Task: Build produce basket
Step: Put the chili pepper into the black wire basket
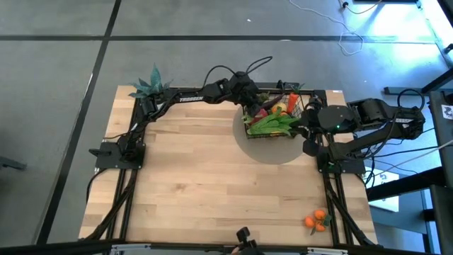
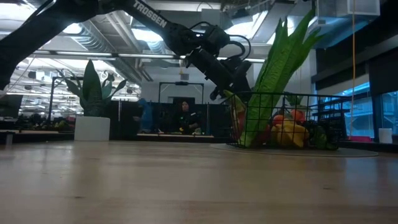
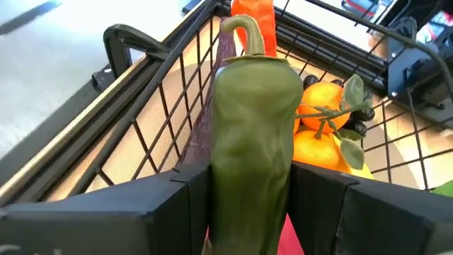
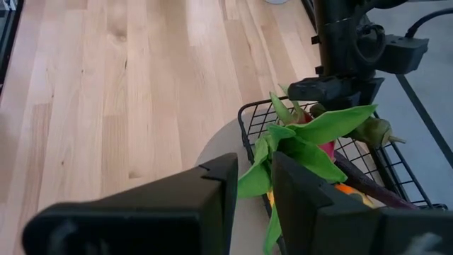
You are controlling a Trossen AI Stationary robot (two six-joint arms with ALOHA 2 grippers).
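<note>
The black wire basket [image 1: 269,136] stands on a round grey mat at the table's far right. It holds the corn's long green leaves [image 2: 273,81], oranges [image 3: 322,120], a carrot [image 3: 255,14] and a purple eggplant [image 4: 375,184]. My left gripper [image 1: 251,99] hangs over the basket's far left corner, shut on a green pepper [image 3: 251,106]. My right gripper [image 4: 255,191] hovers at the basket's right side. Its fingers are open by a narrow gap with nothing between them. My left gripper pinches the green pepper's lower body [image 3: 248,184] between its two fingers [image 3: 177,195], one on each side. The fingers slant down from the table's far left and lie along the pepper. Its stem end [image 3: 248,35] points ahead over the basket's inside. Whether it touches the other produce I cannot tell.
A bunch of small oranges [image 1: 317,221] lies near the table's near right corner. A spiky blue-green potted plant [image 1: 152,85] stands at the far left corner. The wide wooden tabletop [image 1: 212,177] lies between the two arms.
</note>
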